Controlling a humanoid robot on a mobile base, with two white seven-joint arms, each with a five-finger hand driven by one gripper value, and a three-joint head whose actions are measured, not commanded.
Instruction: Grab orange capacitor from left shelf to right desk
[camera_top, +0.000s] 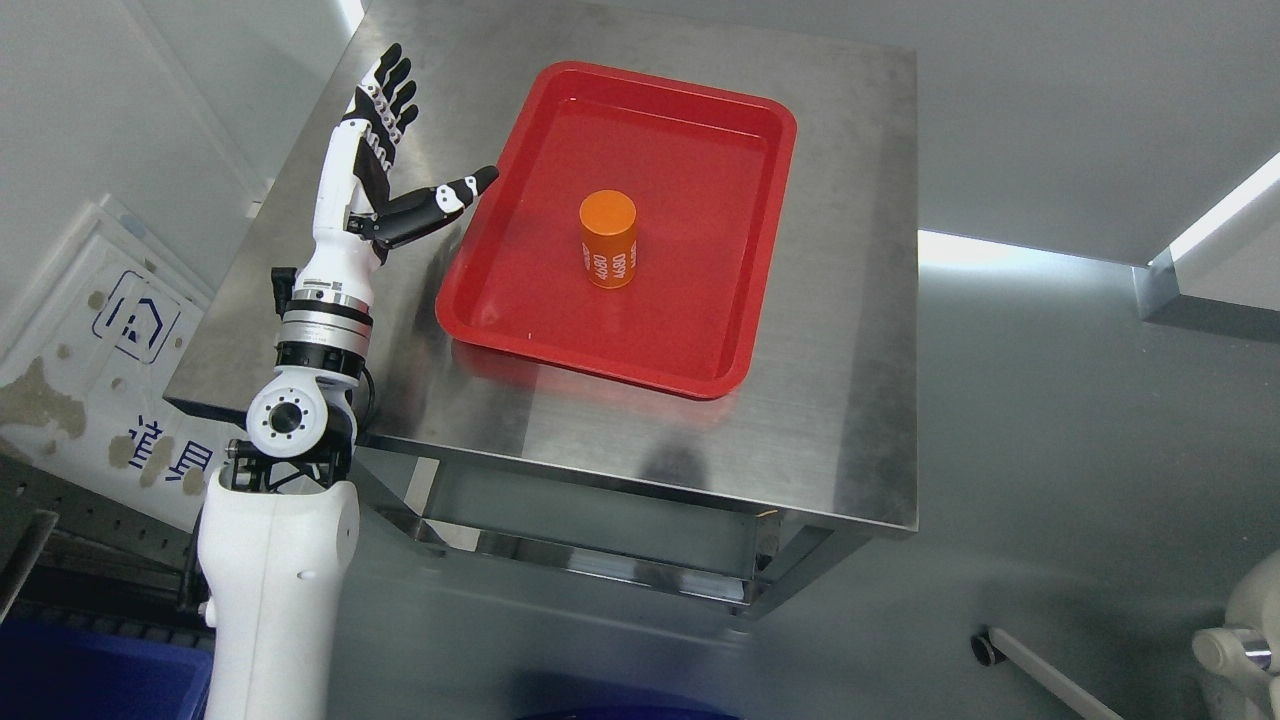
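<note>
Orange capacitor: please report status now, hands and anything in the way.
Left hand open, empty, beside red tray. Orange capacitor upright in tray, untouched. Right hand out of view. Nothing in the way.

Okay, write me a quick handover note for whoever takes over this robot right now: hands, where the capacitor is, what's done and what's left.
Left hand: open, fingers spread, holding nothing, raised over the steel table just left of the red tray.
Right hand: not clearly in view; only a white part shows at the lower right corner.
Orange capacitor: upright near the middle of the red tray, touching neither hand.
Done: the capacitor stands in the tray on the table, released.
Left: probably just pulling the left arm clear; confirm this table is the intended desk.
</note>
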